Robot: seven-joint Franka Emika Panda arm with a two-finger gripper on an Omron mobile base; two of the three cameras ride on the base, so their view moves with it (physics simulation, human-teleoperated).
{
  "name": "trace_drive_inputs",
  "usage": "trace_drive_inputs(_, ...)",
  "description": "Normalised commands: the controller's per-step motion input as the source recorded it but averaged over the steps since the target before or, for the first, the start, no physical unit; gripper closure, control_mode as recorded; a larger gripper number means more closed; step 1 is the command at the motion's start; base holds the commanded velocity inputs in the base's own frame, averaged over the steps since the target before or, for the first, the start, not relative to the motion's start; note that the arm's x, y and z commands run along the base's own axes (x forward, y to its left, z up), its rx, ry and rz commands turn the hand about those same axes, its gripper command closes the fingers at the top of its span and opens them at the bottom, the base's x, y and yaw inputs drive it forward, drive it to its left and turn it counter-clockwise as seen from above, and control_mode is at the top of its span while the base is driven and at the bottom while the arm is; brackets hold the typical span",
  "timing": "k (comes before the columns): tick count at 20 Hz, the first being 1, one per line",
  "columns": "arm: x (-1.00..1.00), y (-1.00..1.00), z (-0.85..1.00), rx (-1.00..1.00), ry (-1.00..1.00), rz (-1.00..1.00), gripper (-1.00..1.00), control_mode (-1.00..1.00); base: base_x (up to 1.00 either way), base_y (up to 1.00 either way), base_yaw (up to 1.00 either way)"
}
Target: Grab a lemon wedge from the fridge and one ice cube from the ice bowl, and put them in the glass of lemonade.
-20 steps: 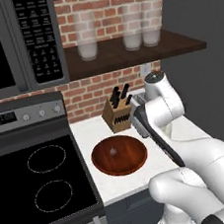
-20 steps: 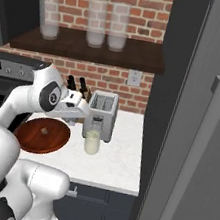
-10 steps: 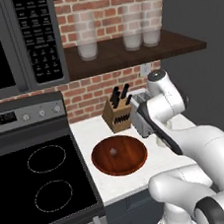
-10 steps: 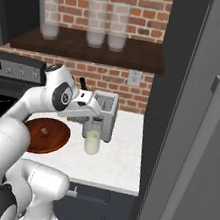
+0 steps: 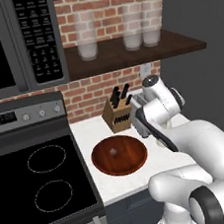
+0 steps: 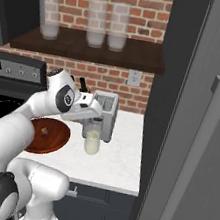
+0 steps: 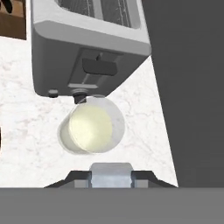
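Leftmost, a black glass cooktop (image 5: pixel 43 182) is lying beside the white marbled counter (image 6: pixel 115 166). On the counter next to it, the wide, shallow, reddish-brown wooden ice bowl (image 5: pixel 134 158) is sitting with a small lump near its middle. A tan wooden knife block (image 5: pixel 115 117) with dark handles is standing just behind the bowl against the brick wall.

Further right, the white arm is reaching over the counter, and its tool (image 6: pixel 92 124) is hanging just short of the short clear glass of pale yellowish lemonade (image 6: pixel 92 142). In the hand view, the tool's dark tips are standing only a little apart, and they are clamping a small pale greyish-white ice cube (image 7: pixel 111 174) between them. The cube is hovering just short of the near rim of the glass (image 7: pixel 92 129), apart from it. The glass is standing upright on the counter, just in front of a silver two-slot toaster (image 6: pixel 105 112) and close to touching its front face.

Above, three tall frosted glasses (image 6: pixel 97 26) are standing on a dark wooden shelf (image 6: pixel 91 50). Rightmost, the tall dark-grey fridge (image 6: pixel 180 93) is rising beside the counter's end, with its long vertical grey bar handle (image 6: pixel 194 161) facing the right base view.
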Motion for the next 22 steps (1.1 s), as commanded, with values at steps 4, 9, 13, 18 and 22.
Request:
trace_drive_inputs(4, 0.1, -0.16, -0.17, -0.04, 0.0, 0.0, 1.0, -1.0, 0.0, 0.0, 0.0)
trace_drive_inputs(9, 0.23, -0.08, -0.15, -0.04, 0.0, 0.0, 1.0, -1.0, 0.0, 0.0, 0.0)
trace_drive_inputs(13, 0.22, 0.0, -0.17, -0.05, 0.0, 0.0, 1.0, -1.0, 0.0, 0.0, 0.0)
trace_drive_inputs(18, 0.11, 0.0, -0.14, -0.04, 0.0, 0.0, 1.0, -1.0, 0.0, 0.0, 0.0)
trace_drive_inputs(22, 0.04, 0.0, -0.06, -0.03, 0.0, 0.0, 1.0, -1.0, 0.0, 0.0, 0.0)
